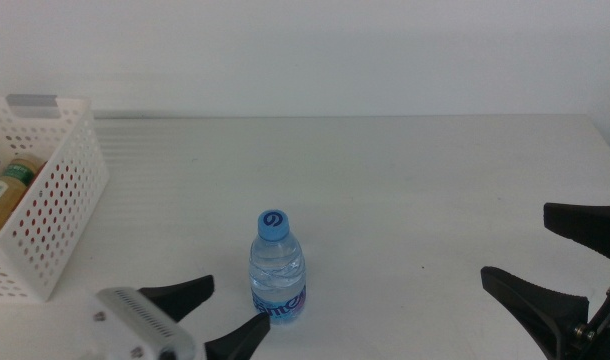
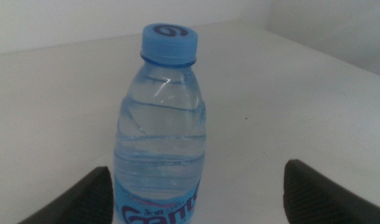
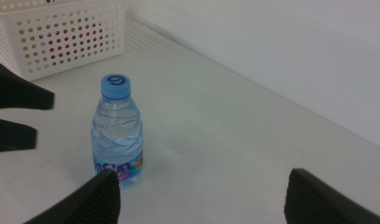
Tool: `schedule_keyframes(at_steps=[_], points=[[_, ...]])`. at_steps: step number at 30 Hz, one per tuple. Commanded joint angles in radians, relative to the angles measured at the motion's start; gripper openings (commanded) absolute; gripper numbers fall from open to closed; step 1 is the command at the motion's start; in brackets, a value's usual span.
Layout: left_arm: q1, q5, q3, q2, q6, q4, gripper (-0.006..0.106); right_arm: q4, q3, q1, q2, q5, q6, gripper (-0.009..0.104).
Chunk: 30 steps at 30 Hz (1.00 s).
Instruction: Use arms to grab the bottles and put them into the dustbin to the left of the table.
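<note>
Closest to the overhead camera, at the bottom of the middle view, the left gripper (image 1: 223,315) sits low over the desk (image 1: 405,190) with its two dark fingers (image 2: 84,198) spread apart and nothing held. The small blue-capped water bottle (image 1: 278,269) stands upright just ahead of them, close to the nearer fingertip but not yet between the two; whether that tip already touches the label I cannot tell.

The right gripper (image 1: 555,260) waits at the lower right of the desk, well apart from the bottle, its fingers also spread and empty.

At the left edge stands the white perforated dustbin (image 1: 70,190), with a yellow-liquid bottle (image 1: 7,195) already lying inside and something red showing through the holes in the right wrist view.

The main risk, as I judge it, is the offset. In the left wrist view the bottle sits toward one finger rather than centred in the gap, so a straight advance could let that finger strike the side and tip or skid a light, tall container across the smooth desk. Closing while off-centre would likely push it sideways before the second finger arrives, or pinch only the curved edge so that it squirts out. A low grip near the label could also let the bottle swing during the carry to the dustbin.
</note>
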Motion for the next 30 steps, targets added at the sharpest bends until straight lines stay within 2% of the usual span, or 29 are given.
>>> schedule_keyframes(at_steps=[1, 5, 16, 30], points=[[-0.004, -0.147, -0.032, 0.051, -0.032, 0.002, 0.089, -0.009, -0.027, -0.004, -0.001, -0.073, -0.009, 0.079], [-0.004, -0.217, -0.042, 0.115, -0.032, 0.002, 0.089, -0.009, -0.027, -0.004, -0.001, -0.073, -0.009, 0.079], [-0.002, -0.159, -0.13, 0.134, 0.01, -0.001, 0.089, -0.009, -0.027, -0.004, -0.001, -0.073, -0.009, 0.079], [-0.002, -0.027, -0.226, 0.147, 0.039, -0.078, 0.089, -0.009, -0.027, -0.004, -0.001, -0.073, -0.009, 0.079]])
